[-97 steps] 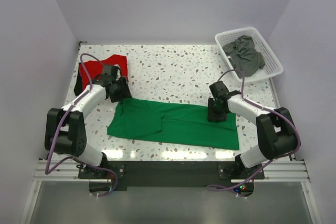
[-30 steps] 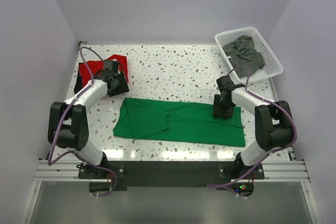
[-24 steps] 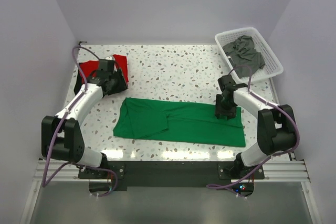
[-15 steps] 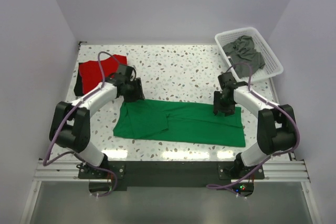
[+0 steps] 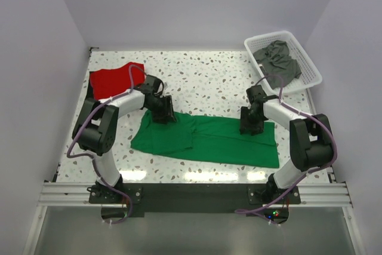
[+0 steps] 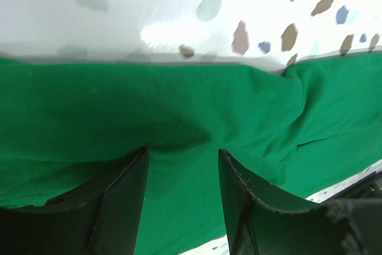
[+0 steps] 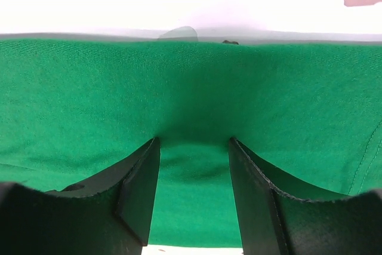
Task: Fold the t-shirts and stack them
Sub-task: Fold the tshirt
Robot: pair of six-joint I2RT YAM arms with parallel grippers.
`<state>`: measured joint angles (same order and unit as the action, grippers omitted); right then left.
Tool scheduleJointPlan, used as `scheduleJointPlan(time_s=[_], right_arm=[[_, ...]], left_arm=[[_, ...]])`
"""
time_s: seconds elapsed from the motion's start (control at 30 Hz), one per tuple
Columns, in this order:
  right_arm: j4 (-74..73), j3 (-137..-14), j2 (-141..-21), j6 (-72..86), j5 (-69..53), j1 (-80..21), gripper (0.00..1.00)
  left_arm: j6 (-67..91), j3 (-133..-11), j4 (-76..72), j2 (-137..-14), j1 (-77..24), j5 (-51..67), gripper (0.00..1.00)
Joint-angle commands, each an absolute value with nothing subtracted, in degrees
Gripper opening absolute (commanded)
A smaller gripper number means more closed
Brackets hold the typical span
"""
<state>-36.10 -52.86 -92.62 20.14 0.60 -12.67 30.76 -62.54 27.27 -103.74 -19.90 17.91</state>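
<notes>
The bright green t-shirt (image 5: 209, 138) lies folded into a long band across the near part of the table. My left gripper (image 5: 164, 115) is open and presses down on the shirt's far edge near its left end; the green cloth (image 6: 179, 111) fills the space between its fingers (image 6: 122, 201). My right gripper (image 5: 250, 125) is open and presses on the far edge near the right end, with green cloth (image 7: 194, 106) between its fingers (image 7: 256, 195). A red t-shirt (image 5: 113, 79) lies at the far left. Dark grey t-shirts (image 5: 277, 59) lie in the basket.
A white plastic lattice basket (image 5: 311, 70) sits at the far right corner, partly over the table edge. The speckled tabletop (image 5: 203, 82) is bounded by walls at the left, back and right.
My left gripper has moved from beside the red shirt down and to the right onto the green shirt's far left edge. My right gripper has stayed on the shirt's right end.
</notes>
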Motion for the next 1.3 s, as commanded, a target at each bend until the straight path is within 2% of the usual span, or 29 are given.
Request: scheduleJointPlan(time_s=[0.0,0.23,0.67,0.93,1.1,1.2,1.27], right_arm=[[-39.2,-51.7,-93.4,22.7,2.5,-12.3,0.53],[-42.6,-52.2,-93.3,26.0,5.0,-12.2,0.54],[-42.3,-48.3,-91.8,32.7,0.1,-12.4,0.54],[-40.3,-44.6,-89.0,37.4,-4.4,-14.7,0.54],[-39.3,-45.2,-88.9,42.3,-4.8,-21.3,0.55],[-39.9,-46.0,-89.3,44.8,-2.8,-25.1,0.55],[-40.7,-46.7,-87.9,45.5,-1.5,-26.0,0.55]], left_arm=[[28.0,-64.8,25.6,-110.2,-20.0,15.9,0.56],[25.1,-77.5,29.0,-121.5,-20.0,13.0,0.56],[22.0,-113.2,36.2,-143.8,-20.0,14.1,0.56],[22.3,-121.8,32.2,-150.8,-19.6,17.5,0.56],[22.8,-124.0,26.0,-153.5,-19.2,21.4,0.56],[21.7,-126.6,24.0,-154.8,-19.3,25.2,0.52],[21.4,-128.1,23.5,-154.3,-19.4,26.4,0.54]])
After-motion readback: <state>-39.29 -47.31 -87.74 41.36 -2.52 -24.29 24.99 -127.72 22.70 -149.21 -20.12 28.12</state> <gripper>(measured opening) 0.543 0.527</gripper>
